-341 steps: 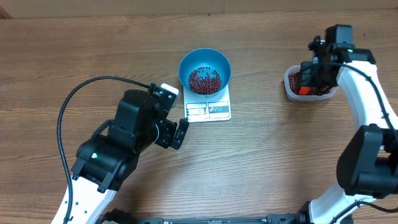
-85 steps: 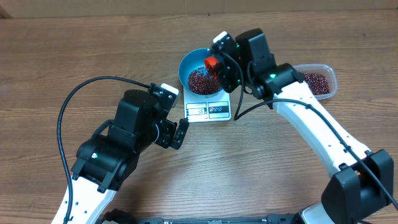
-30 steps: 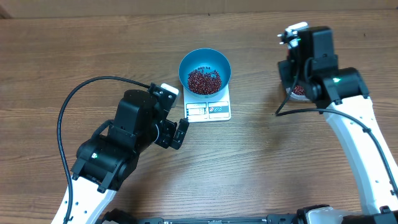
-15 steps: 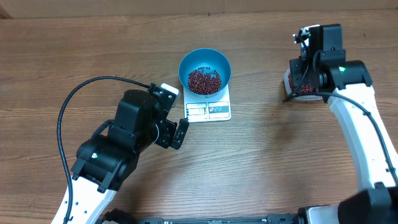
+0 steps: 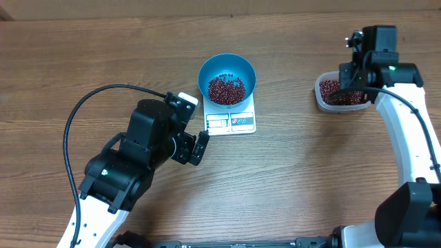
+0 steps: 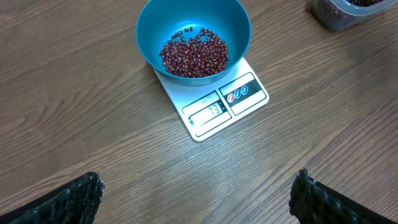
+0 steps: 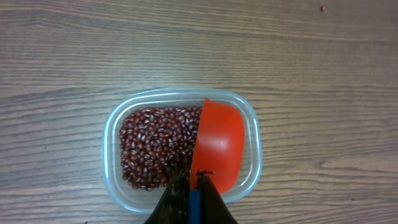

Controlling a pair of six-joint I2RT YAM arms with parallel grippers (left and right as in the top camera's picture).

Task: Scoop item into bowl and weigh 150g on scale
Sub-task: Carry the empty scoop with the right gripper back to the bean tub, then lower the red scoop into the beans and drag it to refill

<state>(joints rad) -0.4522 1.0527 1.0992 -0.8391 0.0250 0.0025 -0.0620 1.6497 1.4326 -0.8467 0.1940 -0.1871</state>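
Note:
The blue bowl stands on the white scale and holds a heap of dark red beans. More beans fill a clear plastic container at the right. My right gripper is shut on the blue handle of a red scoop, which hangs empty and tilted over the container's right half. My left gripper stands open above bare table, in front of the scale.
The wooden table carries only the scale with the bowl and the container. A black cable loops from the left arm over the table's left side. The clear container shows at the top right of the left wrist view.
My right arm has swung right and back from near the bowl to above the clear container, carrying the scoop. The left arm has not moved.

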